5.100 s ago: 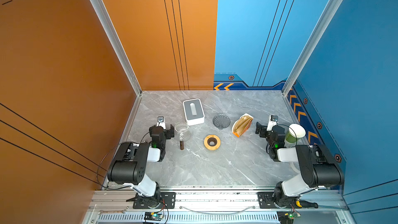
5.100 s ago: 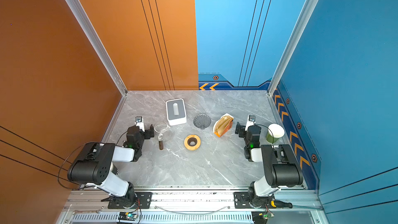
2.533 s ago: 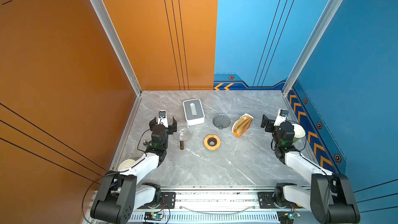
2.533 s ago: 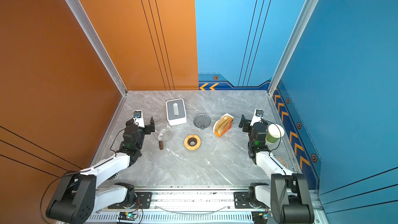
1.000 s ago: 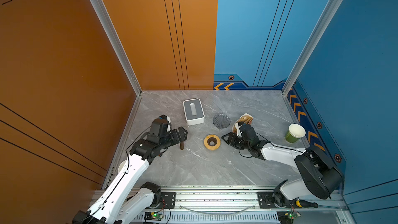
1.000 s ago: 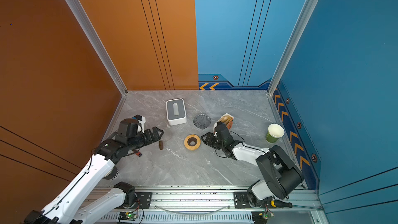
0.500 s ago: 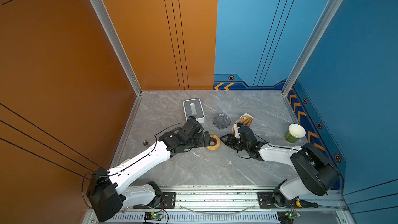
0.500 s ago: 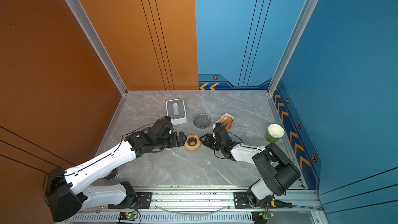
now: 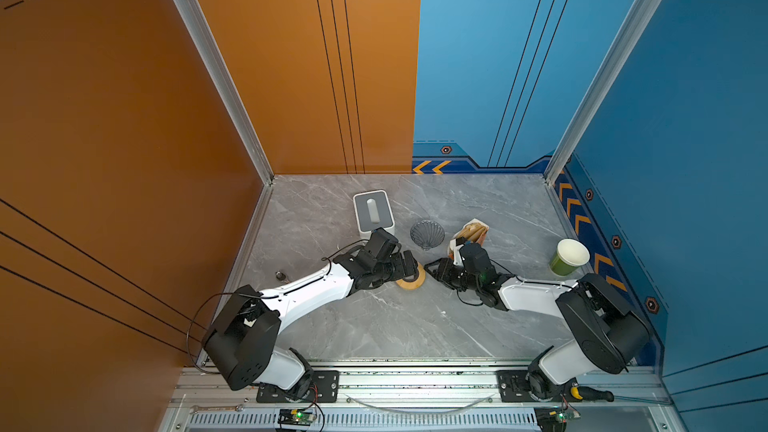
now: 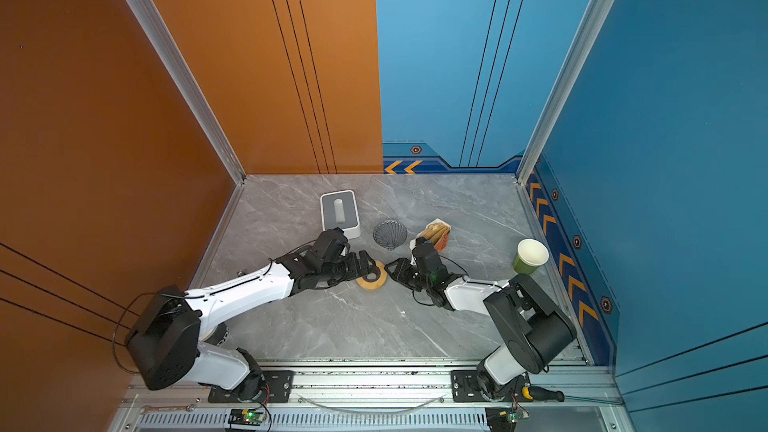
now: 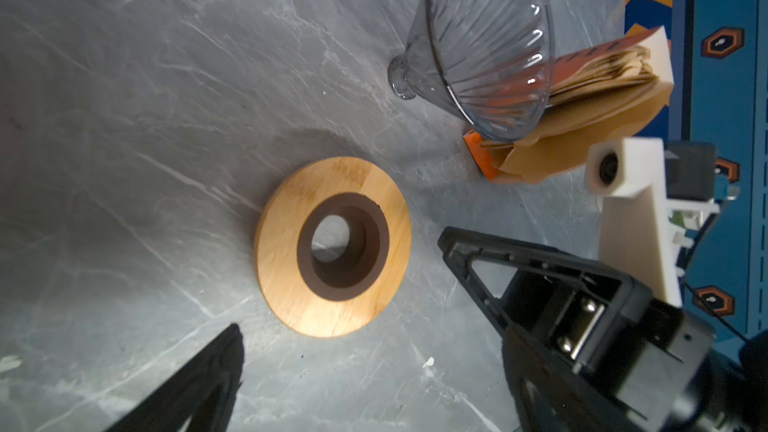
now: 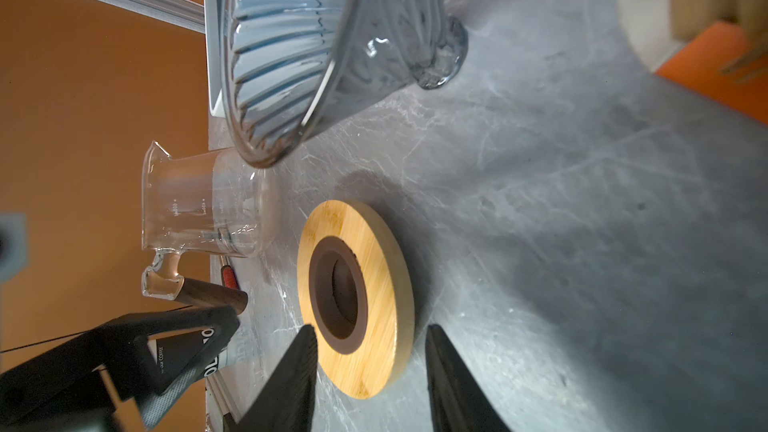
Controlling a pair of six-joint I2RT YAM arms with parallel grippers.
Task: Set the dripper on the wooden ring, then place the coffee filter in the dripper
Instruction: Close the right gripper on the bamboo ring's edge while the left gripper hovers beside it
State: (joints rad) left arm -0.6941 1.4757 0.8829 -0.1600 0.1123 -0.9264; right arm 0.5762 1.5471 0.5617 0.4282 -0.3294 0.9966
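Both empty, the left gripper (image 9: 408,264), wide open, and the right gripper (image 12: 368,332), part open, crowd the ring (image 9: 412,281). The filter (image 9: 471,233) lies in its pack beside the upright dripper (image 9: 427,233) on the counter (image 9: 374,326). Likely risks: the grippers colliding, or the dripper being knocked rolling.

Left gripper (image 9: 409,265), fingers wide apart; right gripper (image 9: 434,270), fingers less parted; nearly tip to tip.

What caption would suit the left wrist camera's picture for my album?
Wooden ring on grey marble table, ribbed see-through dripper and pack of tan paper filters nearby.
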